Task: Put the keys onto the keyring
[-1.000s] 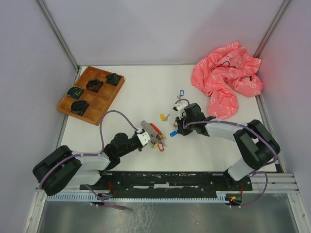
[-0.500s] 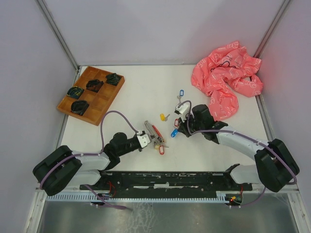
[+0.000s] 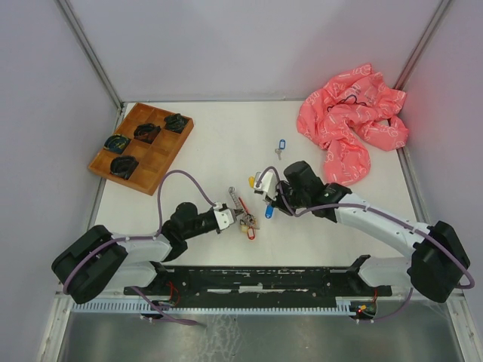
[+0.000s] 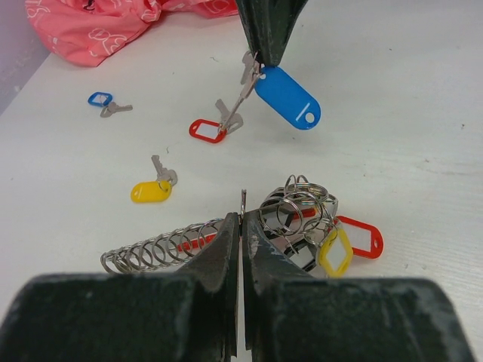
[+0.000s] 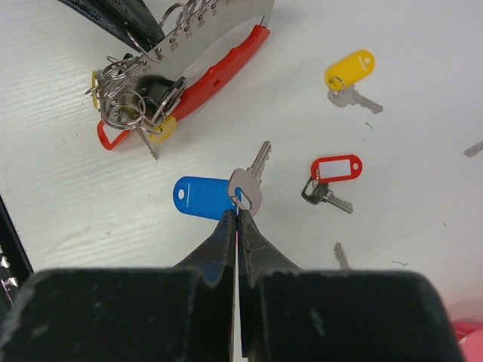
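Note:
My left gripper point(image 3: 235, 216) point(image 4: 241, 219) is shut on a thin ring of the keyring point(image 3: 246, 219) point(image 4: 302, 215), a cluster of silver rings with a red and black piece and a wire coil point(image 4: 155, 253). One red and one yellow tag hang on the cluster. My right gripper point(image 3: 270, 204) point(image 5: 238, 215) is shut on the small ring of a blue-tagged key point(image 5: 226, 194) point(image 4: 285, 94), held just right of the keyring. A yellow-tagged key point(image 3: 254, 181) point(image 5: 349, 72), a red-tagged key point(image 5: 334, 170) point(image 4: 208, 130) and a small blue-tagged key point(image 3: 281, 145) point(image 4: 100, 99) lie loose on the table.
A wooden tray point(image 3: 155, 158) with dark coiled items sits at the back left. A crumpled pink cloth point(image 3: 351, 124) point(image 4: 98, 30) lies at the back right. Grey walls enclose the white table on three sides.
My right gripper closed on the blue-tagged key and lifted it, close to the keyring. The left gripper, still holding the keyring, shifted slightly.

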{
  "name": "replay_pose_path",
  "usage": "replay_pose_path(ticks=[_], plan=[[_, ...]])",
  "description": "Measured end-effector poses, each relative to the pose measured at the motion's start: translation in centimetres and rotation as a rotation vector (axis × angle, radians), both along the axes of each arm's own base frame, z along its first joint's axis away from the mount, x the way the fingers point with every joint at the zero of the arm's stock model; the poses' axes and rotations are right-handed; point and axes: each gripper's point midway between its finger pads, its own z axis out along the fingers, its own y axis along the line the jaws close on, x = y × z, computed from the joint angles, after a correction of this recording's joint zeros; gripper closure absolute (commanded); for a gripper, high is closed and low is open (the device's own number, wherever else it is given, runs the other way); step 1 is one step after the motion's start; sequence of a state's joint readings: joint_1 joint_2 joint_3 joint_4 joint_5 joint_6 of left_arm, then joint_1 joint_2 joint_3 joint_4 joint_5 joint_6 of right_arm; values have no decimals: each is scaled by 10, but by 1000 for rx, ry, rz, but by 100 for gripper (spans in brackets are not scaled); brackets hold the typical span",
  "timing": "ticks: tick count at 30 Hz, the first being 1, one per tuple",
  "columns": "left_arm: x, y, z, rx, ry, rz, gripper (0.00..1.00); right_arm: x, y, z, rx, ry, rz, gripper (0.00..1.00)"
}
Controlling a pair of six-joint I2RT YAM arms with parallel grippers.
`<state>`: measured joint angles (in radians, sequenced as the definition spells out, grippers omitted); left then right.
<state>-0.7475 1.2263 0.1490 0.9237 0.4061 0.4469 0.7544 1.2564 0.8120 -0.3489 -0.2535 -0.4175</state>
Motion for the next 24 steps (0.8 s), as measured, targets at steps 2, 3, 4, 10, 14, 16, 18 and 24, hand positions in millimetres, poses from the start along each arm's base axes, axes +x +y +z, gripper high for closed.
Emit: replay_pose_path(ticks=[2,3,4,10,14,16,18,24], plan=[[0,0,0,1,1,1,97,2,1,3,-12,3,-5,99],[0,0,0,2,1,3,97,2,1,2,-17,16,-12,99],[1,1,0,1,0,5,97,2,1,-2,-24,38,-26,99],[2,2,3,-6,-10,17,97,-6,-6,-58,-119,233,-166,98],[4,4,3,-3,-10,33,97,-7,-10,-70,-134,280,-243,95],[5,5,2,-2,-11,40,97,-7,-9,-76,-139,299,-265,94],[6,5,2,-1,-10,43,97,-7,-10,-81,-153,316,-279,92],[7,8,3,-3,-15,57,97,-2,-8,-88,-183,338,-308,82]])
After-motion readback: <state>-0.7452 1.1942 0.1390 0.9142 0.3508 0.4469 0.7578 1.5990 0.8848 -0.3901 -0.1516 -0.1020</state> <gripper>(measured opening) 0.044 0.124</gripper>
